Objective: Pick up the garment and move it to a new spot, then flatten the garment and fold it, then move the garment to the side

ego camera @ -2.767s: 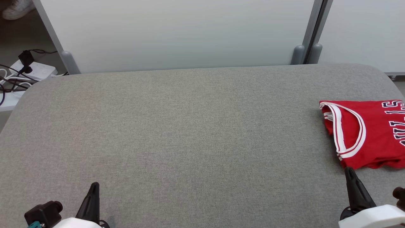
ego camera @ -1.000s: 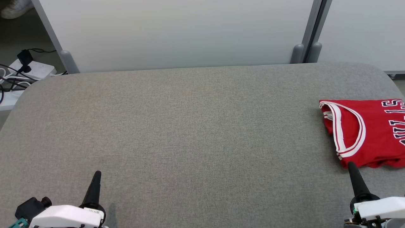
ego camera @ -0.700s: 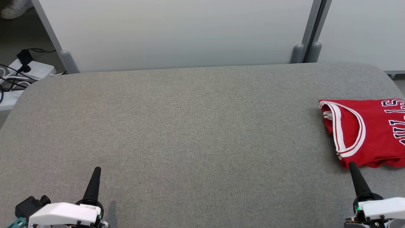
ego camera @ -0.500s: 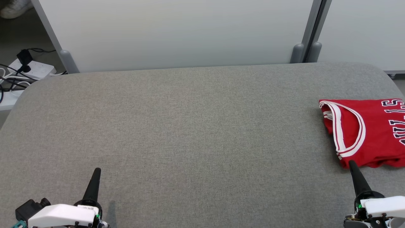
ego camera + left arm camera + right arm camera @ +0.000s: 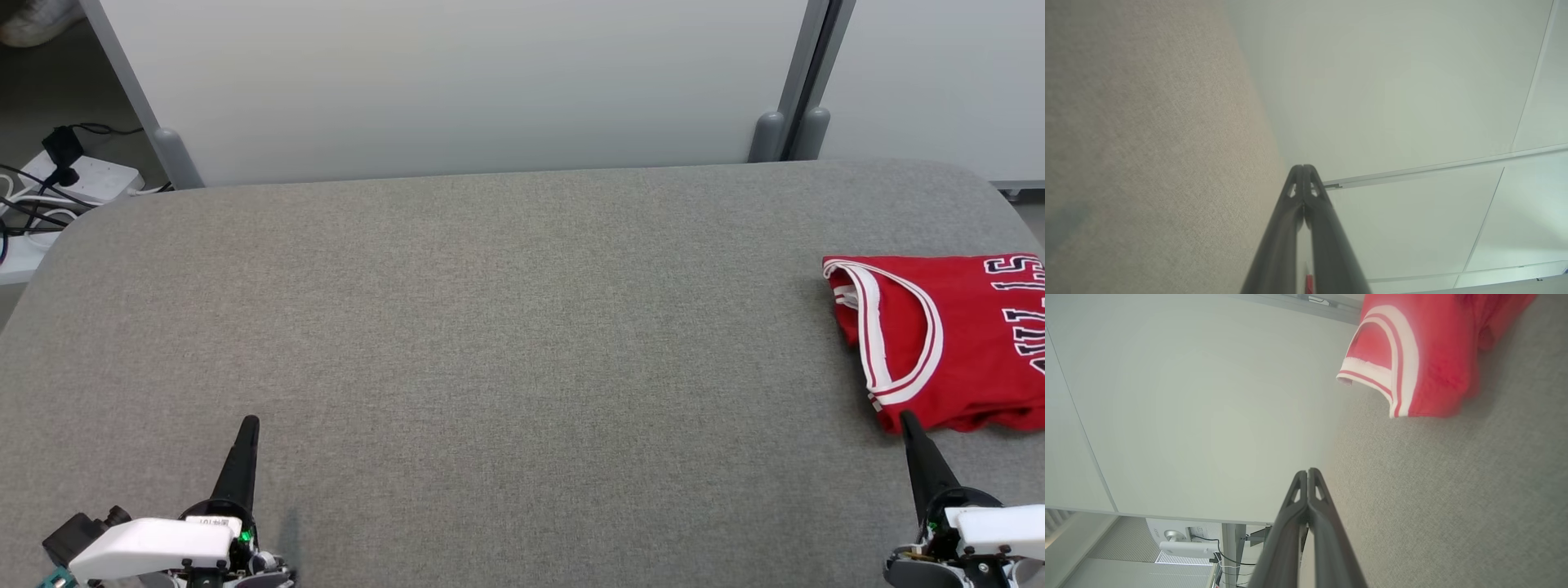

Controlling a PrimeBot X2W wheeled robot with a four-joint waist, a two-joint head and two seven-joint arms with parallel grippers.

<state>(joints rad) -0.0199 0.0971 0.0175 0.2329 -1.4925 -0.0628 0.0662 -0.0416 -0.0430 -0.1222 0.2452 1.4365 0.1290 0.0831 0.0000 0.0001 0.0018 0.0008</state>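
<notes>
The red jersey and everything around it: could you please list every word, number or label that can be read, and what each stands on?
"ULLS", as far as it reads: dark, white-edged letters lying sideways on the red jersey, cut off by the head view's right edge.
Too small to read: the small label on the white housing behind the left gripper.
No other text can be read.
</notes>
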